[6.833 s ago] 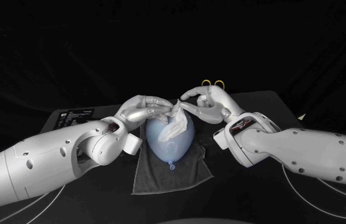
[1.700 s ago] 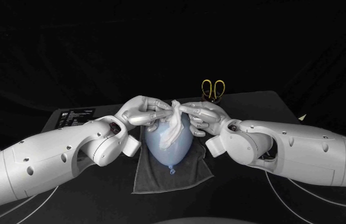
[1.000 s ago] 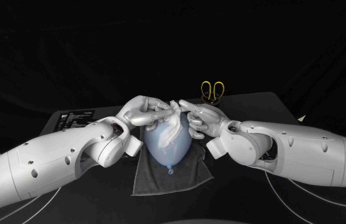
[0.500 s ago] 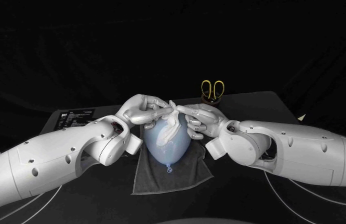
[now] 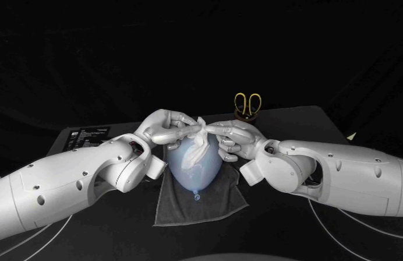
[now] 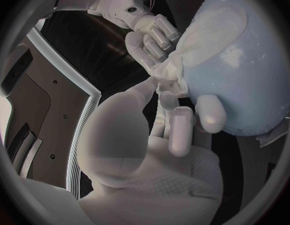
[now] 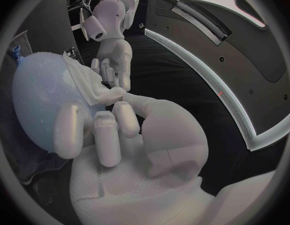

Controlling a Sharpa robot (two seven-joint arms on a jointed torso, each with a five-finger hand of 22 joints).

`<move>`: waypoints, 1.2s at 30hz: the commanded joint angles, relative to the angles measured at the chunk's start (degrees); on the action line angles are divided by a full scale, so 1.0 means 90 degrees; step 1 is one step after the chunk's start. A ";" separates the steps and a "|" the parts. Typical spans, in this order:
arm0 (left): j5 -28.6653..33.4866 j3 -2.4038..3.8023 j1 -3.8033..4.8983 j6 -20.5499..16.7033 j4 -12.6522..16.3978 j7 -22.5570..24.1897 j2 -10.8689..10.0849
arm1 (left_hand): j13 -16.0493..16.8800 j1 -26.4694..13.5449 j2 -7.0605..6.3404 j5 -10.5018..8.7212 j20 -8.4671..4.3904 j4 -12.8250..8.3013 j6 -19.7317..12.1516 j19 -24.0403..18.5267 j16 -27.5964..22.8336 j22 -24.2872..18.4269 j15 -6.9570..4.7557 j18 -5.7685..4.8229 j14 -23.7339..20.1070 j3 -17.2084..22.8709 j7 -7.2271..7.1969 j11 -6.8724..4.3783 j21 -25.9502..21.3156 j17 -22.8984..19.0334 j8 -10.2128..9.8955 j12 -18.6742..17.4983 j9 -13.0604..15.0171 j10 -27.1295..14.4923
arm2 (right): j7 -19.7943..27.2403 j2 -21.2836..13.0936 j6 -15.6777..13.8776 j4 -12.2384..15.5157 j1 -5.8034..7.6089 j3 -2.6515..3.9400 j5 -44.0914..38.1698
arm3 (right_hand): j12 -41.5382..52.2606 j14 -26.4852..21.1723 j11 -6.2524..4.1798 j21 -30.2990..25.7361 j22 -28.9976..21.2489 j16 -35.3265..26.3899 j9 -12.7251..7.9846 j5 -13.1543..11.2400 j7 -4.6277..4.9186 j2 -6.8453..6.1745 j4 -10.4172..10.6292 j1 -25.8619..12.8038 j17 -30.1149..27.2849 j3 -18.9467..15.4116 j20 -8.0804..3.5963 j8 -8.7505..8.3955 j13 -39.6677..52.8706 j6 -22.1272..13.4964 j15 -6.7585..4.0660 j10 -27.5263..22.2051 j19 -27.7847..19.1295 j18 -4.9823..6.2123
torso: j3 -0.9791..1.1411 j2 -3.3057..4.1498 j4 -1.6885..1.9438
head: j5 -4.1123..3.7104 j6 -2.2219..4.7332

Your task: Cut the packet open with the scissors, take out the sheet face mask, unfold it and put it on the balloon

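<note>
Where the desk [image 5: 277, 223] lies closest to me, a dark towel [image 5: 189, 210] is spread flat. The balloon [image 5: 193, 170] rests on it lengthwise between my forearms, its knot [image 5: 197, 196] toward me and its round end away.

The mask [image 5: 199, 146] lies on the balloon's upper side toward that far end. It is white, creased and bunched into a narrow strip, not spread out. Its lower part touches the balloon, and its top rises to where my hands meet.

My left hand [image 5: 168, 128] is over the balloon's far end, grasping the top of the mask between thumb and a finger. My right hand [image 5: 233, 136] comes in from the other side and pinches the same bunched top just beside it, so the fingertips nearly touch.

From my left wrist, the balloon [image 6: 244, 70] looms beside my own hand [image 6: 166, 150]. The mask [image 6: 201, 35] is draped over it, and the right hand [image 6: 147, 40] grips the fold. From my right wrist, the balloon [image 7: 39, 100] carries the mask [image 7: 82, 82] beside my right hand [image 7: 120, 135], and the left hand [image 7: 114, 60] reaches down to the same fold.

Beyond my right hand, the scissors [image 5: 247, 105] stand upright, yellow handles up, their blades lost in the dark. Off to the far left, a flat dark slab [image 5: 88, 134] with a white label lies on the desk.
</note>
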 commanded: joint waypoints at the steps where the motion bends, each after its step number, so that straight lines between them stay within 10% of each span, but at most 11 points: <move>1: -0.0092 -0.0002 -0.0002 0.0031 0.0012 -0.0076 0.0012 | -0.0034 0.0059 -0.0010 0.0005 -0.0011 -0.0026 0.0004 0.0037 0.0023 0.0015 -0.0055 -0.0112 0.0138 -0.0011 0.0000 -0.0007 0.0034 0.0279 0.0039 -0.0028 0.0007 -0.0042 | 0.0154 0.0007 0.0073 0.0021 0.0004 0.0007 -0.0114 | 0.0027 0.0647 0.0017 0.0017 0.1166 0.0018 0.0017 -0.0032 0.0007 0.0051 -0.0020 0.0002 0.1630 0.0037 -0.0007 0.0028 0.0007 0.0048 -0.0040 0.0046 0.0049 0.0005 | -0.0002 0.0000 -0.0001 | -0.0004 -0.0002; 25: -0.0343 -0.0003 -0.0002 0.0565 0.0038 0.0103 0.0040 | -0.0396 -0.0130 -0.0157 0.0002 0.0030 0.0151 -0.0145 0.0015 0.0017 0.0017 0.0005 -0.0113 0.0133 -0.0133 0.0080 0.0061 0.0031 0.0280 -0.0160 -0.0306 -0.0189 -0.0221 | 0.0189 0.0032 -0.0202 0.0058 0.0004 0.0007 -0.0310 | 0.0122 0.0664 -0.0033 0.0124 0.1193 0.0033 0.0079 -0.0068 -0.0051 -0.0004 -0.0140 0.0040 0.1672 0.0043 -0.0039 0.0158 0.0078 0.0161 -0.0081 0.0171 0.0096 -0.0015 | 0.0000 0.0001 0.0000 | -0.0007 -0.0001; 36: -0.0377 -0.0003 -0.0002 0.0501 0.0027 0.0022 0.0029 | -0.0445 0.0519 0.0310 0.0004 -0.0019 -0.0139 0.0164 0.0020 0.0024 0.0039 -0.0054 -0.0112 0.0148 0.0483 0.0028 -0.0002 0.0048 0.0307 -0.0101 -0.0456 -0.0286 -0.0217 | 0.0245 0.0011 -0.0329 0.0107 0.0003 0.0007 -0.0308 | 0.0107 0.0664 -0.0100 0.0173 0.1203 0.0033 0.0214 -0.0068 -0.0115 -0.0225 -0.0549 0.0278 0.1672 0.0016 -0.0103 0.0393 0.0054 0.0222 -0.0145 0.0213 0.0119 -0.0024 | 0.0002 -0.0001 -0.0004 | -0.0014 0.0002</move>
